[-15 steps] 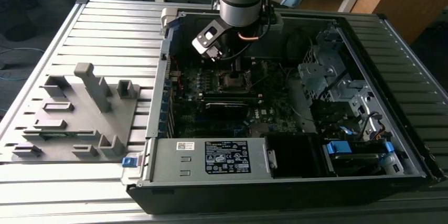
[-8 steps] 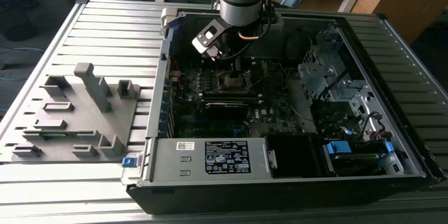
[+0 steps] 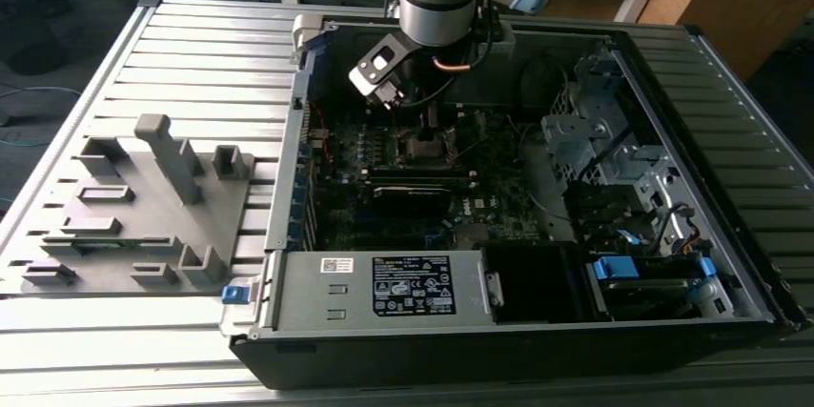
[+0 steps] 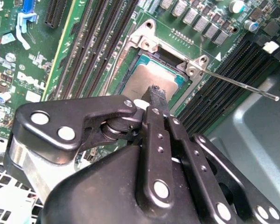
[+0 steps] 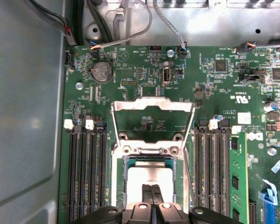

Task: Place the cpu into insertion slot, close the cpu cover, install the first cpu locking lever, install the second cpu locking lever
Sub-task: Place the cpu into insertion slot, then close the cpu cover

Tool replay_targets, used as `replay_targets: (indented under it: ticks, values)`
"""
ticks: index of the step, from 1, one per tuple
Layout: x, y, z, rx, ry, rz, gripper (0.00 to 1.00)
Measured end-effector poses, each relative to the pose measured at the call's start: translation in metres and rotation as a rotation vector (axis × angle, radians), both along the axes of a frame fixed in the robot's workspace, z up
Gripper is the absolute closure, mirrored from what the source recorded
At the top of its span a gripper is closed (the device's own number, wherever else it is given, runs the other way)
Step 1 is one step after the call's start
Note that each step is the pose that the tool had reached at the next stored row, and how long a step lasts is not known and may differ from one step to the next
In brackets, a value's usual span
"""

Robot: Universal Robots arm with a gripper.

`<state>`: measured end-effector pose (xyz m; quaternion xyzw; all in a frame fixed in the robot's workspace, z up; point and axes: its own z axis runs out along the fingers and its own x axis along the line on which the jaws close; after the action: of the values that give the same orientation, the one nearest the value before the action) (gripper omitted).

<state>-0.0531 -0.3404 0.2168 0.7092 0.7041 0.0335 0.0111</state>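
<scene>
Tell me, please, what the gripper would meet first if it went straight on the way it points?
Most likely the cpu, lying in the insertion slot right beneath the gripper; whether they already touch is unclear.

Open computer case lying flat on the slatted table. Inside the case we've got a green motherboard, a round coin battery, long black memory slots, and a labelled silver power supply along the wall nearest the exterior camera. Beside the case, on the exterior view's left, a grey moulded fixture
</scene>
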Motion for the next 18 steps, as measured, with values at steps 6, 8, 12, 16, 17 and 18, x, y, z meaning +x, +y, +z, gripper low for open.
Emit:
replay_targets:
  ticks: [6, 8, 12, 16, 17, 18]
  values:
    - [0.0000, 0.0000, 0.0024, 0.0001, 0.0000, 0.000, 0.89]
    - [0.0000, 0.0000, 0.0047, -0.0001, 0.0001, 0.000, 0.89]
    - [0.0000, 0.0000, 0.0063, 0.0000, 0.0000, 0.000, 0.89]
    - [-0.0001, -0.0001, 0.0076, -0.0004, 0.0003, 0.000, 0.89]
    - [0.0000, 0.0000, 0.0081, -0.0001, 0.0001, 0.000, 0.89]
    - [0.0000, -0.0001, 0.0088, -0.0002, 0.0001, 0.000, 0.89]
